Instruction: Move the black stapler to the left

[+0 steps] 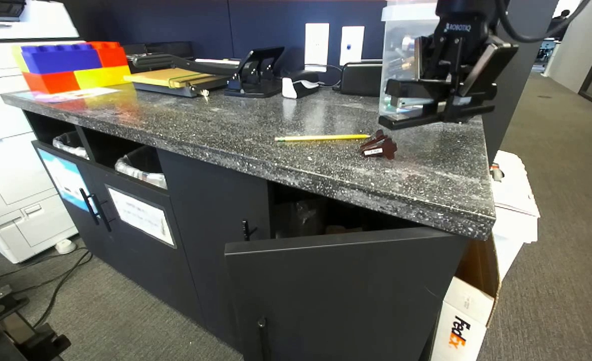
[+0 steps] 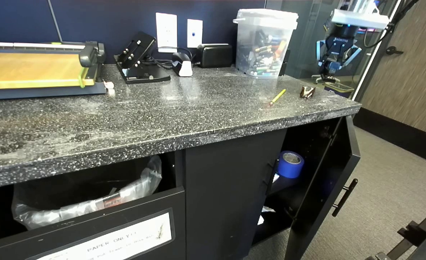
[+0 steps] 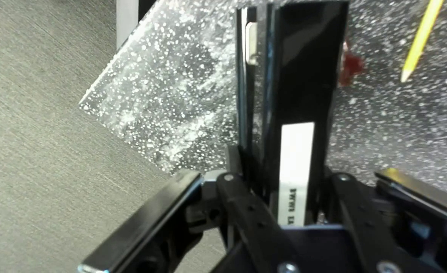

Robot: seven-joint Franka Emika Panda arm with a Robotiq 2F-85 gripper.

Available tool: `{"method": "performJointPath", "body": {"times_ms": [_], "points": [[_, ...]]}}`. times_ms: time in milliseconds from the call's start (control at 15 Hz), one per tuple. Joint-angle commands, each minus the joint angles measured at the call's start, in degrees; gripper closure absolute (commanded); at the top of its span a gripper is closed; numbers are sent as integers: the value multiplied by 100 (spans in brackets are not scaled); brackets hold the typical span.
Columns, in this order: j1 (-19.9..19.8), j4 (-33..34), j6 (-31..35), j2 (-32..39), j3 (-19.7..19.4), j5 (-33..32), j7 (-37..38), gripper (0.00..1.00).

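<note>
My gripper [image 3: 282, 167] is shut on the black stapler [image 3: 308, 76], with a finger on each side of it. The stapler points away from the gripper in the wrist view and bears a white label. In an exterior view the stapler [image 1: 411, 121] juts sideways from the gripper [image 1: 451, 103], above the right end of the counter; its top arm and base are spread apart at the free end. In an exterior view the gripper [image 2: 332, 68] shows small at the far right, and the stapler [image 2: 327, 78] is hard to make out there.
A dark red staple remover [image 1: 379, 146] and yellow pencil [image 1: 321, 137] lie on the speckled counter [image 1: 256, 125]. A clear bin [image 2: 265, 43] stands at the back. A black stand [image 1: 256, 72], a scanner [image 1: 298, 85] and a paper cutter [image 2: 36, 72] stand farther left. A cabinet door [image 1: 346, 291] hangs open.
</note>
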Motion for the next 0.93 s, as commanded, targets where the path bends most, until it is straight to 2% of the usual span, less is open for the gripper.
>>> {"method": "performJointPath", "body": {"times_ms": [0, 200, 467, 667, 867], "points": [[264, -144, -686, -609, 308, 45, -322, 83], [796, -138, -952, -790, 413, -29, -253, 83], [1684, -176, -979, -780, 520, -107, -256, 83], [2382, 260, -1007, -315, 597, -137, -199, 83], [2807, 175, -860, -109, 623, -142, -238, 83]]}}
